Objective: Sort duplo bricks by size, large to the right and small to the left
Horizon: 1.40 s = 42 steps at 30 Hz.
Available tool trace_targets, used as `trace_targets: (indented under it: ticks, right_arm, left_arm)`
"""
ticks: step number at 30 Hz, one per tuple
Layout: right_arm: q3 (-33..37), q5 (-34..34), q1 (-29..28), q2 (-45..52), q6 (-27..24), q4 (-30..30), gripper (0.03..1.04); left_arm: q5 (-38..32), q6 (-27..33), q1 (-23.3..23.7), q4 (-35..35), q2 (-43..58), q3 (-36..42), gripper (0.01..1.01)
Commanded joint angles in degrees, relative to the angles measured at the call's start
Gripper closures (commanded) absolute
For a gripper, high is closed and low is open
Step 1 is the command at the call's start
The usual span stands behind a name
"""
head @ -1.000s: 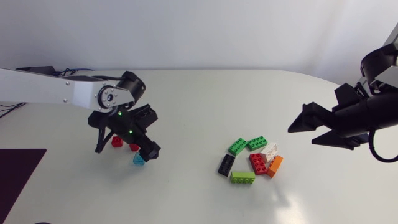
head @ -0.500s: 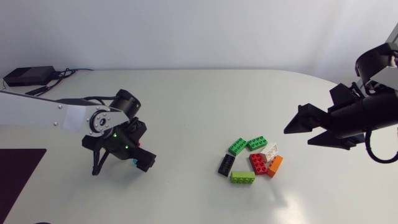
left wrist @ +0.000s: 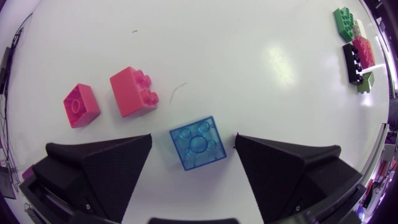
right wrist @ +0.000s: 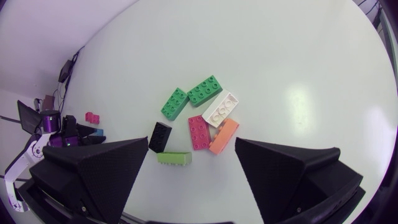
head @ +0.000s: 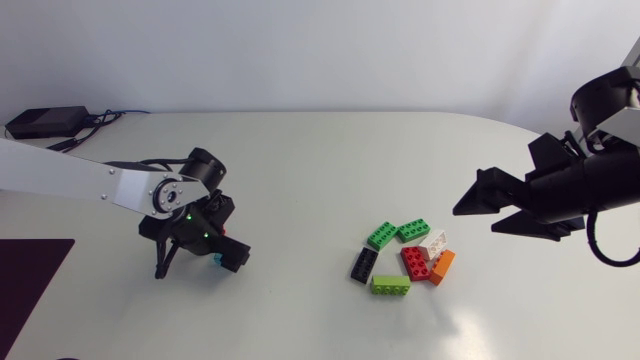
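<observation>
- Bench [head: 320, 170]: the large bricks [head: 405, 260] lie clustered well to the right of the blue brick [left wrist: 198, 142].
- Right tool [head: 474, 220]: hovers beyond them, fingers apart, empty.
- Left tool [left wrist: 193, 138]: has dropped low around the blue brick, fingers apart, not gripping it.
- Two pink bricks [left wrist: 134, 92]: just beside the blue brick, which probably has yet to be sorted with the small ones.

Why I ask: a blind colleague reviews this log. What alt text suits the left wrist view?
A small translucent blue brick lies on the white table between the open fingers of the left tool, neither finger touching it. A pink brick and a coral brick sit ahead of one finger, and larger bricks cluster farther off.
</observation>
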Motion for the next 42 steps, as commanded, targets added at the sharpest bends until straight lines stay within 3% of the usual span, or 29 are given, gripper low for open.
trace_targets:
  ticks: [1,2,11,15,25,37,42]
  right_arm:
    - [-1.7,-0.5,-0.2,-0.6,1.0,0.3,0.06]
    - [-1.8,-0.5,-0.2,-0.6,1.0,0.3,0.06]
    - [-2.3,-0.5,0.4,-0.6,1.3,0.3,0.06]
    - [-2.8,-0.5,0.4,-0.6,1.2,0.6,0.06]
    - [-3.1,-0.5,0.5,-0.6,1.2,1.3,0.06]
    - [-3.5,-0.5,0.6,-1.2,1.6,1.7,0.06]
    - [-3.7,-0.5,1.0,-1.0,1.7,1.8,0.06]
  left_arm:
    - [-0.2,-1.5,-0.9,0.8,2.0,1.3,0.475]
    - [-0.2,-1.9,-0.9,1.6,2.0,1.4,0.675]
    - [-0.1,-1.1,0.7,2.5,3.2,0.8,0.731]
    - [3.0,0.0,3.9,2.4,0.1,-0.8,0.805]
    - [3.4,6.7,14.4,0.4,-11.8,-4.4,0.813]
    - [3.5,8.1,21.1,6.7,-3.1,-5.2,0.795]
    - [3.5,8.0,20.0,9.9,-1.4,-6.7,0.784]
